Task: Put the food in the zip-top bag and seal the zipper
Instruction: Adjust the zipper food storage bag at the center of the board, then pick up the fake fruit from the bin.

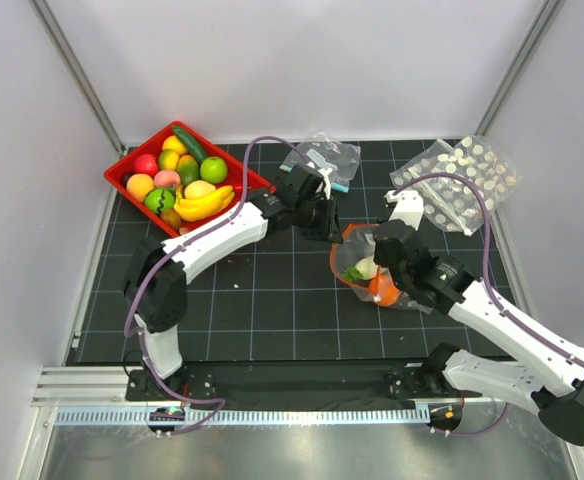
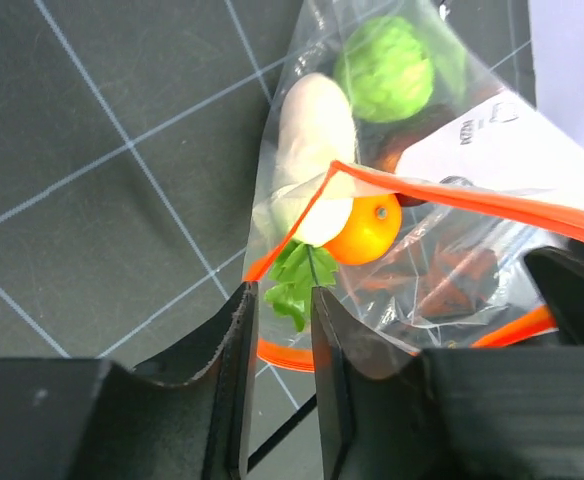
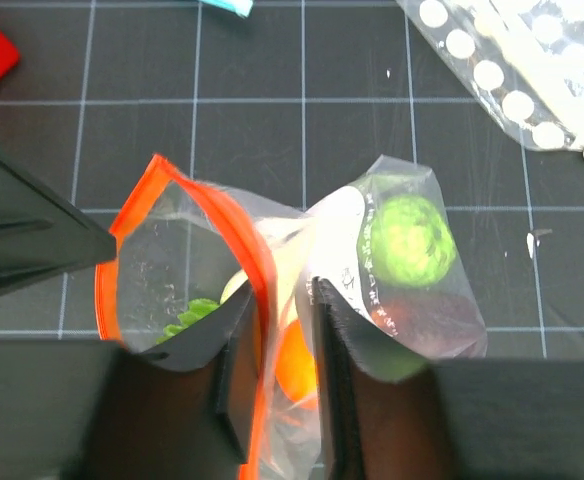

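left gripper [image 2: 280, 300]: fingers narrowly parted at the lower middle of its wrist view; the zipper [image 2: 472, 205] strip's lower loop passes through the gap, not pinched
right gripper [image 3: 280, 300]: also slightly spread, bottom centre of its view, astride the orange-red strip without clamping it
zip-top bag [image 1: 347, 250]: lies right of centre on the mat [image 1: 252, 300] in the top view, mouth gaping between the two grippers
food inside: white radish [image 2: 317, 120], orange [image 2: 364, 228], bumpy green fruit [image 3: 407, 240]; more fruit sits in the red tray [image 1: 132, 153] at upper left
risk one: with neither pincer gripping, the slack mouth may sag, so a closing pinch could catch one lip only, or film instead of strip
risk two: the radish's green leaves [image 2: 297, 280] lie right at the strip; sealing over them would likely leave a gap
materials: bag is thin crinkly clear film with glare; strip looks like a stiffer smooth ribbon; fruits are glossy, rounded, hard-looking plastic, likely to roll towards the mouth; mat is matte black with a white grid
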Motion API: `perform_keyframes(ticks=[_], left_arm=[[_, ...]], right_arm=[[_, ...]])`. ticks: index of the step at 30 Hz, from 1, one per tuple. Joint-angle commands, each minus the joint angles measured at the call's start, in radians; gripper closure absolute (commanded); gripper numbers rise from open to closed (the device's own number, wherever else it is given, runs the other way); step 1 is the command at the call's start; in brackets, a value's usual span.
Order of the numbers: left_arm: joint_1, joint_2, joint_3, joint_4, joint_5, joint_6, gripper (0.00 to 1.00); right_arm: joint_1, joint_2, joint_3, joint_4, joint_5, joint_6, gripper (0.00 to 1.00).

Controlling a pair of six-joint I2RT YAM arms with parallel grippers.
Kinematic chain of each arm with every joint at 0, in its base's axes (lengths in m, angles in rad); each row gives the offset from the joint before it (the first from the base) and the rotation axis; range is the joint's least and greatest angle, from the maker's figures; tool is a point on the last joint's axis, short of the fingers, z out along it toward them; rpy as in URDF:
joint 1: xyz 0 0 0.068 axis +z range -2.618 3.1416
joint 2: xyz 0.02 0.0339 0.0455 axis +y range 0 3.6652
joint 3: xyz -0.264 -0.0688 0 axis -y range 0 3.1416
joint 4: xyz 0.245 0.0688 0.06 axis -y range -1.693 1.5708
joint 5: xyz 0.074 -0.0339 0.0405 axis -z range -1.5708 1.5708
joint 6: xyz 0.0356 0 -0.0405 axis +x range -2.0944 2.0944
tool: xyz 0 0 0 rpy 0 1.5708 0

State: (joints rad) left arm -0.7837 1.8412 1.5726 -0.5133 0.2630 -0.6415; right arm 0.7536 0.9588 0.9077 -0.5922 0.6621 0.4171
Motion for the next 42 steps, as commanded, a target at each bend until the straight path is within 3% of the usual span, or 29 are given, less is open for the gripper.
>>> perform_keyframes(ticks=[1,4,5,10,11,14,18,20,24,31,42], left_arm=[[0.001,0.009,0.056,0.007,0.021,0.025,0.68],[0.009,-0.029,0.046,-0.001,-0.023,0.040,0.65],[0.014,-0.048,0.037,-0.001,-0.051,0.043,0.55],[0.024,-0.193,-0.064,0.021,-0.200,0.052,0.29],[0.027,-0.212,-0.083,0.028,-0.249,0.051,0.18],[0.035,-0.299,-0.173,0.064,-0.376,0.034,0.00],[0.081,-0.376,-0.317,0.130,-0.412,-0.003,0.00],[0.129,-0.395,-0.353,0.150,-0.403,-0.020,0.00],[0.198,-0.437,-0.445,0.220,-0.406,-0.049,0.00],[0.199,-0.511,-0.525,0.283,-0.566,0.005,0.01],[0.199,-0.672,-0.703,0.421,-0.686,0.037,0.00]], right_arm=[[0.001,0.018,0.049,-0.030,0.010,-0.005,0.70],[0.000,0.024,0.069,-0.041,0.013,-0.008,0.71],[0.001,0.026,0.074,-0.043,0.014,-0.009,0.71],[0.001,0.029,0.085,-0.035,0.024,-0.014,0.72],[0.001,0.029,0.083,-0.034,0.025,-0.012,0.74],[0.001,0.021,0.069,-0.018,0.037,-0.008,0.80],[0.003,-0.006,0.021,0.032,0.050,-0.015,0.96],[0.000,-0.028,0.002,0.069,0.059,-0.021,0.99],[0.001,-0.054,-0.050,0.124,0.071,-0.032,0.99],[0.001,-0.081,-0.090,0.204,0.099,-0.047,0.99],[0.001,-0.081,-0.136,0.304,0.116,-0.077,0.99]])
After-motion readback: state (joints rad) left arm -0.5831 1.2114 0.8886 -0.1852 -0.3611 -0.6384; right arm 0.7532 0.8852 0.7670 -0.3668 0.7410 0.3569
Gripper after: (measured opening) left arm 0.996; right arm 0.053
